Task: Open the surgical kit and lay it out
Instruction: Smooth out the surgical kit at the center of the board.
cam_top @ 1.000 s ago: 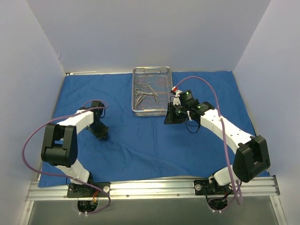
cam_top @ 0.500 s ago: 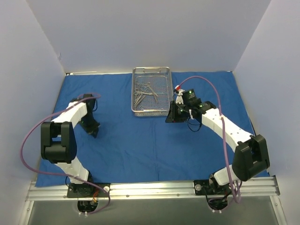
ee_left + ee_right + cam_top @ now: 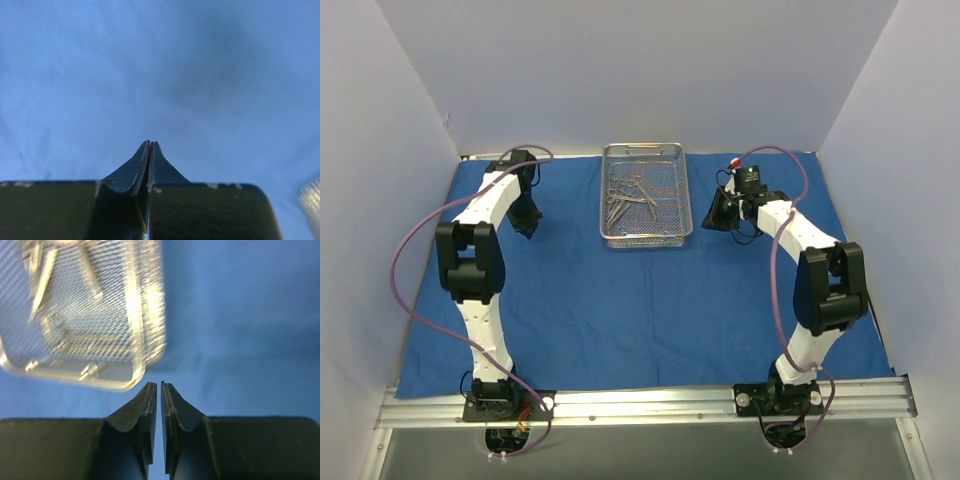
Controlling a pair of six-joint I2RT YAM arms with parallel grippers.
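The royal-blue cloth wrap [image 3: 650, 300] lies spread flat over the table. The silver wire-mesh tray [image 3: 670, 200] stands on it at the back centre, with several thin silver scissor-handled instruments [image 3: 628, 195] inside. My left gripper [image 3: 527, 224] is shut and empty, low over bare cloth to the left of the tray; the left wrist view shows its closed tips [image 3: 150, 144] over blue cloth [image 3: 160, 65]. My right gripper [image 3: 712, 214] is just right of the tray. Its jaws [image 3: 159, 386] stand nearly together with nothing between them, next to the tray's corner [image 3: 135, 375].
White walls close in the back and both sides. A metal rail [image 3: 650, 402] runs along the near edge, where the arm bases sit. A blurred silver edge [image 3: 312, 200] shows at the lower right of the left wrist view.
Both arms have swung toward the back. The left gripper went from the front-left cloth up beside the tray's left. The right gripper moved back and right, staying near the tray's right side.
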